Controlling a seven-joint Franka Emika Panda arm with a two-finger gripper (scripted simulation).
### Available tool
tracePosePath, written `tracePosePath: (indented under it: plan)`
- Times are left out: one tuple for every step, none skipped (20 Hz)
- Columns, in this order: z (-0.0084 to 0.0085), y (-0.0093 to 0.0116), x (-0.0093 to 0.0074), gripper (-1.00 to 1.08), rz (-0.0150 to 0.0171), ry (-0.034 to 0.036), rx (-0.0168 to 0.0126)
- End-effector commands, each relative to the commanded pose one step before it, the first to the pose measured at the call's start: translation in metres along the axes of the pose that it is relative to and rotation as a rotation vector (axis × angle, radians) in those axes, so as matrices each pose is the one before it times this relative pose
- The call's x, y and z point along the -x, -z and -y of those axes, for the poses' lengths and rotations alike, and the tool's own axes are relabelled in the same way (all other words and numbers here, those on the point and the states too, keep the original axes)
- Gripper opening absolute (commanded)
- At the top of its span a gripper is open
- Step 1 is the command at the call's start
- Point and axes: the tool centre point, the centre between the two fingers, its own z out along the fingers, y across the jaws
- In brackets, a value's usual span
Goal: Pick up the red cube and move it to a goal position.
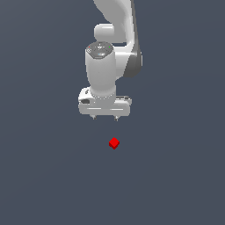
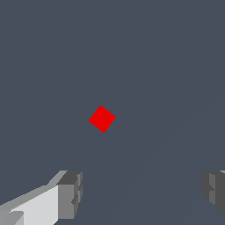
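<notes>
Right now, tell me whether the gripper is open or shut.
Open. In the wrist view the gripper has its jaws set wide apart with nothing between them; the red cube lies apart, ungrasped.

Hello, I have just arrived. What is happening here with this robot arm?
A white robot arm is about to pick up the red cube, but it holds nothing yet. Its tool hangs open, fingers wide apart, and the cube lies apart from it on the plain dark floor, untouched. In the wrist view the cube sits ahead of the fingers, not between them, turned cornerwise.
</notes>
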Motion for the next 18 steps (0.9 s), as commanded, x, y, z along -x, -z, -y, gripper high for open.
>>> tracePosePath:
  plan:
    - [-0.00001, 0.00000, 0.00000, 1.00, 0.00000, 0.00000, 0.00000]
    - [-0.00001, -0.00016, -0.00002, 1.00, 0.00003, -0.00069, 0.00005]
    - [0.00019, -0.00047, -0.00004, 1.00, 0.00010, -0.00169, 0.00007]
    - [0.00027, -0.00079, -0.00007, 1.00, 0.00017, -0.00288, 0.00012]
    - [0.00032, -0.00111, -0.00010, 1.00, 0.00024, -0.00413, 0.00017]
    - [0.00043, -0.00143, -0.00013, 1.00, 0.00031, -0.00529, 0.00022]
    - [0.00053, -0.00175, -0.00017, 1.00, 0.00038, -0.00646, 0.00027]
    - [0.00063, -0.00207, -0.00020, 1.00, 0.00045, -0.00765, 0.00032]
    - [0.00071, -0.00239, -0.00023, 1.00, 0.00052, -0.00887, 0.00037]
    - [0.00080, -0.00272, -0.00026, 1.00, 0.00060, -0.01010, 0.00043]
    - [0.00091, -0.00305, -0.00030, 1.00, 0.00067, -0.01130, 0.00048]
    - [0.00101, -0.00338, -0.00033, 1.00, 0.00074, -0.01253, 0.00053]
    - [0.00110, -0.00372, -0.00037, 1.00, 0.00081, -0.01381, 0.00059]
    - [0.00121, -0.00407, -0.00040, 1.00, 0.00089, -0.01506, 0.00064]
    - [0.00130, -0.00442, -0.00044, 1.00, 0.00096, -0.01637, 0.00070]
    - [0.00141, -0.00477, -0.00048, 1.00, 0.00104, -0.01769, 0.00075]
    - [0.00152, -0.00514, -0.00053, 1.00, 0.00112, -0.01904, 0.00081]
    - [0.00162, -0.00551, -0.00057, 1.00, 0.00120, -0.02043, 0.00087]
